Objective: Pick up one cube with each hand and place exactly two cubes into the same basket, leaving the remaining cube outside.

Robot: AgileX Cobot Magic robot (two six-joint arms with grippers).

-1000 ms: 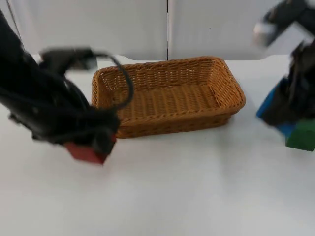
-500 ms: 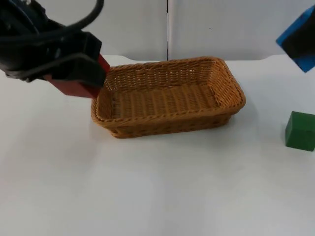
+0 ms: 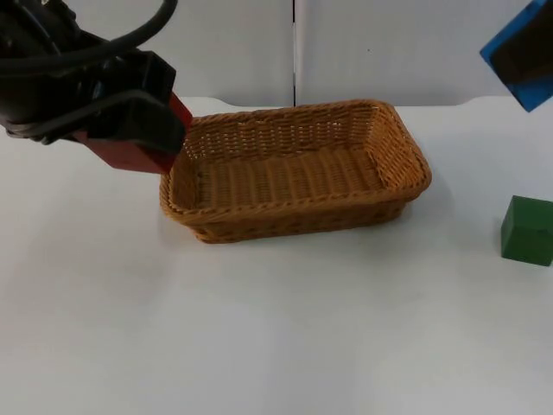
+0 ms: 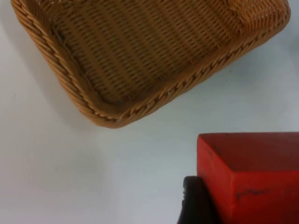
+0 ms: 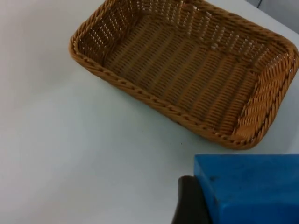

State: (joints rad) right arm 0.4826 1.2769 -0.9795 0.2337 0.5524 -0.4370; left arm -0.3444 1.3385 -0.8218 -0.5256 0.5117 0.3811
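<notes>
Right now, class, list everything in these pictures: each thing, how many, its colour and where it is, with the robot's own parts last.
basket: one, tan wicker, empty, mid-table near the partition wall.
red cube: one, held in the air beside the basket's left end.
blue cube: one, held high, right of the basket.
green cube: one, on the table at the right.
table: one, white.
left gripper: shut on the red cube.
right gripper: shut on the blue cube.

The basket (image 3: pixel 294 169) is woven from rough brown wicker. The red block (image 4: pixel 250 175) looks like painted wood, a bit scuffed. The table (image 3: pixel 259 328) is smooth, matt white.
</notes>
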